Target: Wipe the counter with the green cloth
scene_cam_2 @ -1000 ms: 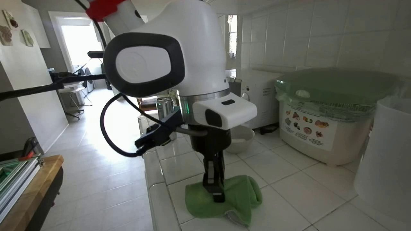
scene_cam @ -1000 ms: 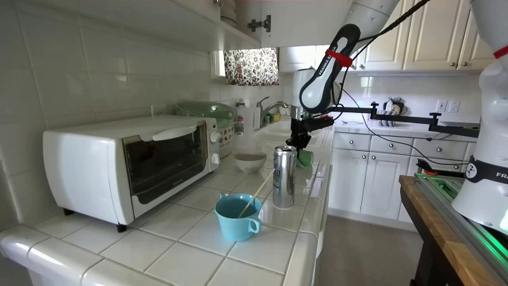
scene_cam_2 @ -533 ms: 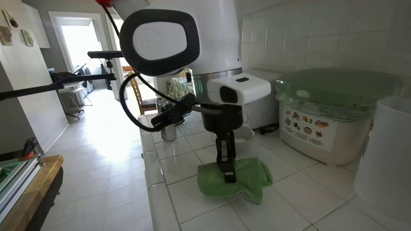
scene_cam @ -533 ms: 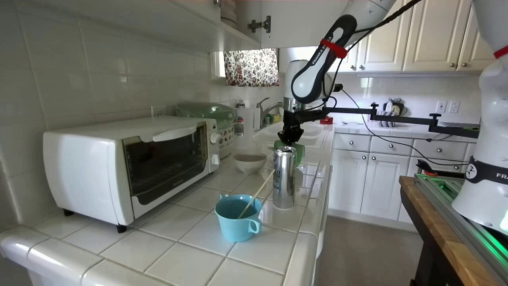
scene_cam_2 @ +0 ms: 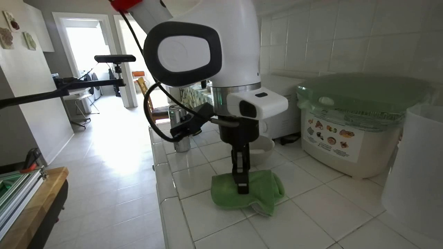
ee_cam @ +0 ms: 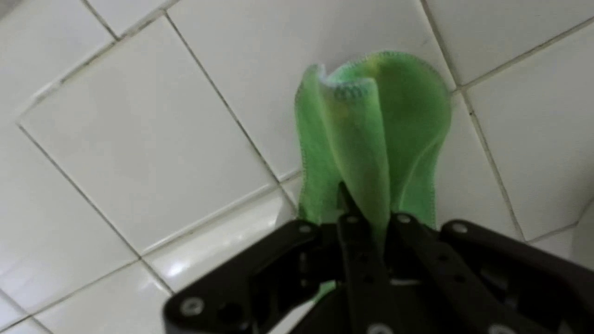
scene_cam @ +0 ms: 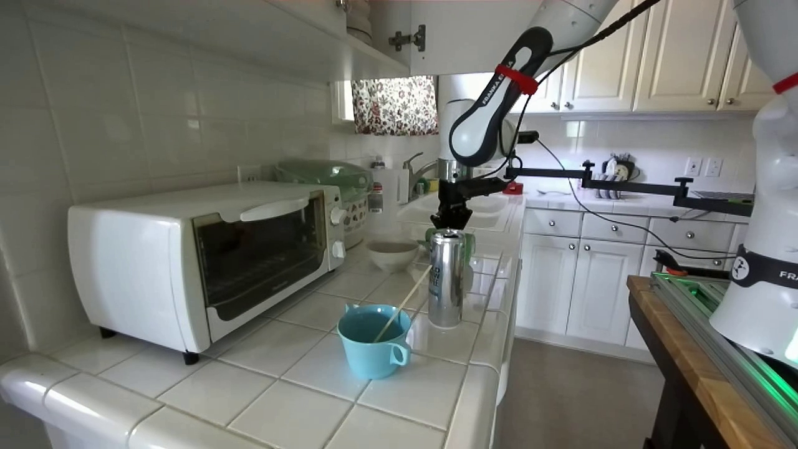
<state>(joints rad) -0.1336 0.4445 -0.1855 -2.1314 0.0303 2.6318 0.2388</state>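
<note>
Gripper (scene_cam_2: 243, 188) pinching the cloth (scene_cam_2: 261, 188) at the counter (scene_cam_2: 297, 226)
In an exterior view, the cloth is near the bowl (scene_cam_2: 262, 155), touching the counter or just above, unclear which; in an exterior view, the can (scene_cam: 446, 290) partly hides it; in the wrist view, its fold rises between the fingers (ee_cam: 415, 246).

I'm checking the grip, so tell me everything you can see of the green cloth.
The green cloth looks like soft fabric with a stitched border. It is rumpled: the gripper pinches a raised fold, whose pale end bears a dark, unreadable mark, and the rest spreads on both sides, seemingly resting on the white-tiled counter. In an exterior view, the silver can partly hides it.
</note>
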